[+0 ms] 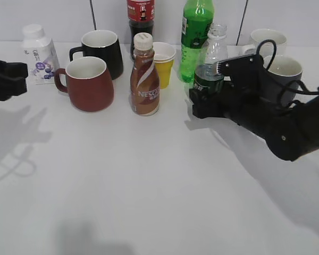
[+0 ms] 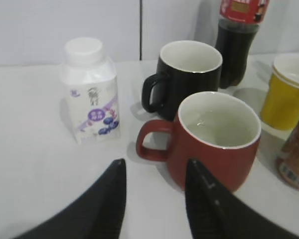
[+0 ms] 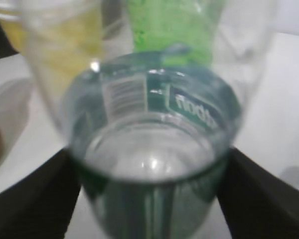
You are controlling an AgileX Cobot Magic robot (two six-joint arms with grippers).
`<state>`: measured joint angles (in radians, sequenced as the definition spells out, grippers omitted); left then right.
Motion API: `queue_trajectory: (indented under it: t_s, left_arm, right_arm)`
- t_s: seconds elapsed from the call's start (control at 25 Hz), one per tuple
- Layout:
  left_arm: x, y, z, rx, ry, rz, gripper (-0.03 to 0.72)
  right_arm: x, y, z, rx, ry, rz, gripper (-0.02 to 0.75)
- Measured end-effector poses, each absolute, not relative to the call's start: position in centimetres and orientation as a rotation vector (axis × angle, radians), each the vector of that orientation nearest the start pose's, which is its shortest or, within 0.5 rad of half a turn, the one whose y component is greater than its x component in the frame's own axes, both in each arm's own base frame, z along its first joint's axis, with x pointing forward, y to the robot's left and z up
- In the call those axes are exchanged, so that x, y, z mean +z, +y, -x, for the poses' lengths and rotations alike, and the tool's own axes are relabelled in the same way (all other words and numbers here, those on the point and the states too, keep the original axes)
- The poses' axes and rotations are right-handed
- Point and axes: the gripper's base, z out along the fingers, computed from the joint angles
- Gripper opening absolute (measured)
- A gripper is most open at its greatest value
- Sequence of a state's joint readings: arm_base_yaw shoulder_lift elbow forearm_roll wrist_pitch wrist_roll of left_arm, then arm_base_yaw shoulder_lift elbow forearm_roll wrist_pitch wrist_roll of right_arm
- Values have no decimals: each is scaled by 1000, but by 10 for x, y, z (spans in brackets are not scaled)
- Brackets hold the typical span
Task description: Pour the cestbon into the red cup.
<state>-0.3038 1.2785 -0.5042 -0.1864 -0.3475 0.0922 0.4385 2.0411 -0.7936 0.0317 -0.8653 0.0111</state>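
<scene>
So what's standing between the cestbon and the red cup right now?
In the exterior view, the brown Nescafe bottle stands between the cestbon and the red cup; the yellow cup sits just behind that line.

The brown coffee bottle and yellow cup are standing between the water bottle and red mug; open table is lying in front.

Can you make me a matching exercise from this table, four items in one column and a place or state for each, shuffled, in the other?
Items:
1. cestbon
2. red cup
3. black mug
4. Nescafe bottle

Places or states:
A. capped, between the red cup and the yellow cup
B. between the right gripper fingers
C. right behind the red cup
D. in front of the partly open left gripper

Pairs: 1-B, 2-D, 3-C, 4-A
</scene>
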Motion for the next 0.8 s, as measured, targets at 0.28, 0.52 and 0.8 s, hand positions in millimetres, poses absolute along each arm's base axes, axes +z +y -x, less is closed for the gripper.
queue_trajectory:
  t_s: [0.28, 0.52, 0.8]
  left_arm:
    - [248, -68, -225, -279, 2024, -105, 304]
    - [273, -75, -215, -346, 2232, -200, 304]
    - [294, -70, -177, -346, 2489, -361, 304]
  right_arm:
    - [113, 141, -305, 291, 1976, 374, 617]
    - [128, 136, -292, 269, 2141, 408, 615]
    - [171, 126, -268, 240, 2263, 469, 596]
